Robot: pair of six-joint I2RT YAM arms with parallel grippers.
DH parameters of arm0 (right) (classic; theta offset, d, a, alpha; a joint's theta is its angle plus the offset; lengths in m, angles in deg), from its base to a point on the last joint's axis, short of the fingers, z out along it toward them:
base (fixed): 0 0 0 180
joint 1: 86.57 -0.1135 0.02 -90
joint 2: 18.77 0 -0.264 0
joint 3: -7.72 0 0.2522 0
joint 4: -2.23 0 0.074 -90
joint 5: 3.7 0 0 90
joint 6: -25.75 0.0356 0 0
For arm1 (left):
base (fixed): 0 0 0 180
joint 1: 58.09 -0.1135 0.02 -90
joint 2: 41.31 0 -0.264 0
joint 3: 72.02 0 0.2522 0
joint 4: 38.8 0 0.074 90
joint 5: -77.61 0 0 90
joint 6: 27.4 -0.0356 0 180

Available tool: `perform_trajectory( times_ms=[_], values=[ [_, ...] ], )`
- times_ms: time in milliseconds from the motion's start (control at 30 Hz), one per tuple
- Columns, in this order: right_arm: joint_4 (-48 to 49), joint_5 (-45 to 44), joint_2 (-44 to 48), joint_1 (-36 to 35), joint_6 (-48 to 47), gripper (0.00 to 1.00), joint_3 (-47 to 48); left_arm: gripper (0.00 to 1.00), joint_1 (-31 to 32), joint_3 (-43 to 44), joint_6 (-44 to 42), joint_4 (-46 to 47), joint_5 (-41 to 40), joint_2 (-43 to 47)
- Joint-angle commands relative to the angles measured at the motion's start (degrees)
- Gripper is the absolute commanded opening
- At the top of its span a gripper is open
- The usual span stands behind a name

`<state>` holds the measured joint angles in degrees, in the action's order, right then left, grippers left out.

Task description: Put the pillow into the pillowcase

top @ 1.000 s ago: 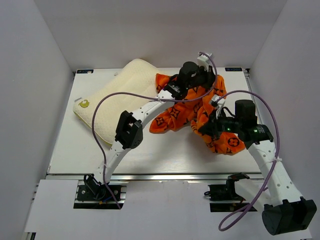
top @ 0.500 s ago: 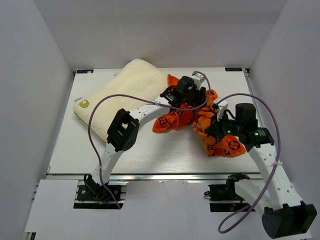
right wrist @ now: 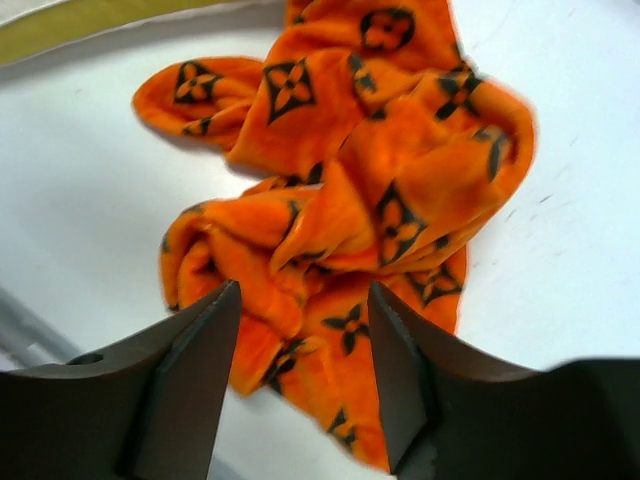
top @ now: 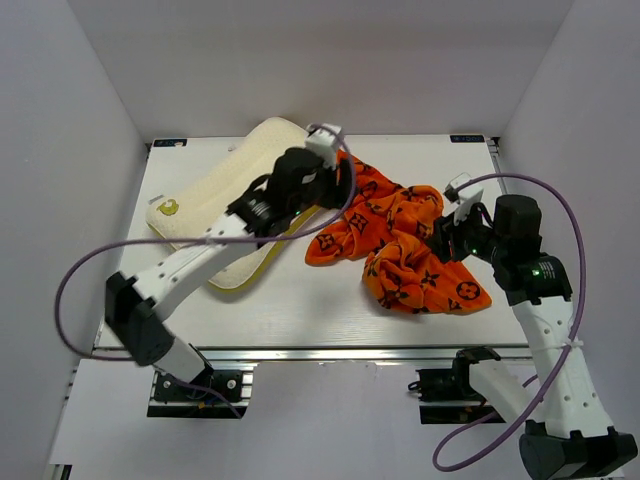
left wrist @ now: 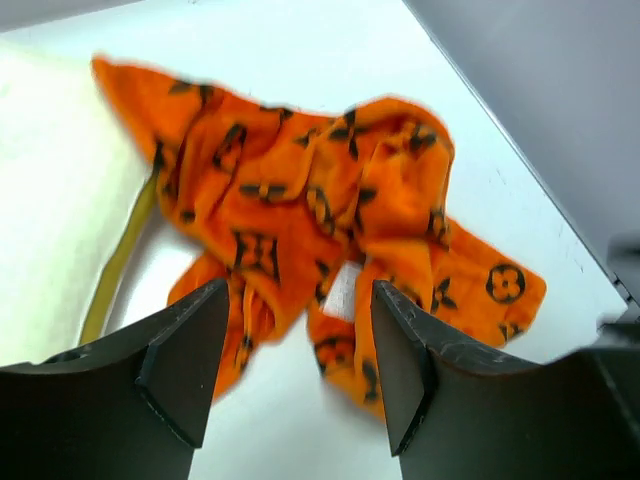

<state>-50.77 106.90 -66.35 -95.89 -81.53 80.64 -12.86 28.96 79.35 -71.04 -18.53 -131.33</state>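
Looking from above, the pillowcase point(top: 400, 250) lies in a crumpled heap on the white worktop point(top: 300, 310). Its far-left corner touches the pillow point(top: 262, 148), which sits at the left, partly under the left arm. No mouth shows, so I judge a grab could pinch both layers shut.

From the left wrist, the left claw point(left wrist: 297, 290) stands open and empty above plush orange folds printed with black motifs.

From the right wrist, the right claw point(right wrist: 302, 290) is likewise open, holding nothing. Thick, spongy foam would likely drag against such soft, bunching fabric.
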Motion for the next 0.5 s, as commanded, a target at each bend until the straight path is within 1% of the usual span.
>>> perform_trajectory(
  times_ms=[0, 33, 67, 100, 133, 167, 200, 233, 267, 300, 333, 367, 433, 467],
  values=[
    [7.9, 0.7, -2.2, 0.4, -1.2, 0.61, 2.4, 0.69, 0.0, -13.4, 5.1, -1.3, -1.7, 7.7],
    [9.6, 1.9, -5.5, 0.4, -1.5, 0.62, 2.3, 0.69, 0.0, -16.6, 6.5, -0.6, -1.8, 9.8],
    [11.0, 4.6, -7.8, 0.4, -2.7, 0.64, 2.4, 0.69, 0.0, -21.9, 9.0, -0.2, -1.9, 11.9],
    [13.0, 6.0, -10.2, 0.2, -3.8, 0.68, 2.6, 0.69, 0.0, -23.8, 10.1, -0.1, -2.7, 15.6],
    [13.7, 6.8, -15.9, -0.1, -4.3, 0.70, 3.3, 0.69, 0.0, -25.4, 12.2, -0.2, -2.9, 17.3],
    [14.5, 7.8, -19.0, -0.5, -4.7, 0.72, 4.3, 0.69, 0.0, -26.7, 13.0, -0.9, -3.4, 18.9],
    [15.5, 7.6, -21.7, -2.1, -5.0, 0.76, 6.9, 0.69, 0.0, -28.5, 13.9, -1.4, -4.4, 21.8],
    [15.6, 7.4, -27.3, -3.1, -4.9, 0.78, 8.5, 0.69, 0.0, -29.1, 14.6, -1.9, -5.1, 23.1],
    [15.4, 7.5, -29.9, -5.4, -4.4, 0.79, 10.1, 0.69, 0.0, -29.6, 15.8, -3.0, -5.8, 24.3],
    [15.9, 7.2, -32.2, -6.6, -3.6, 0.80, 12.7, 0.68, 0.0, -30.3, 16.2, -3.4, -7.1, 26.5],
    [16.5, 6.6, -36.1, -7.8, -2.2, 0.80, 13.4, 0.69, 0.0, -30.6, 16.7, -4.0, -7.8, 27.4],
    [16.9, 5.4, -37.9, -10.0, -0.9, 0.80, 14.1, 0.69, 0.0, -31.0, 17.9, -5.2, -8.3, 28.5],
    [19.5, 0.5, -42.1, -12.5, 7.1, 0.79, 15.0, 0.69, 0.0, -31.8, 19.1, -6.6, -9.3, 31.1],
    [19.4, -3.6, -43.8, -15.1, 8.8, 0.79, 15.5, 0.69, 0.0, -32.2, 20.3, -7.7, -9.3, 32.2]
  ],
)
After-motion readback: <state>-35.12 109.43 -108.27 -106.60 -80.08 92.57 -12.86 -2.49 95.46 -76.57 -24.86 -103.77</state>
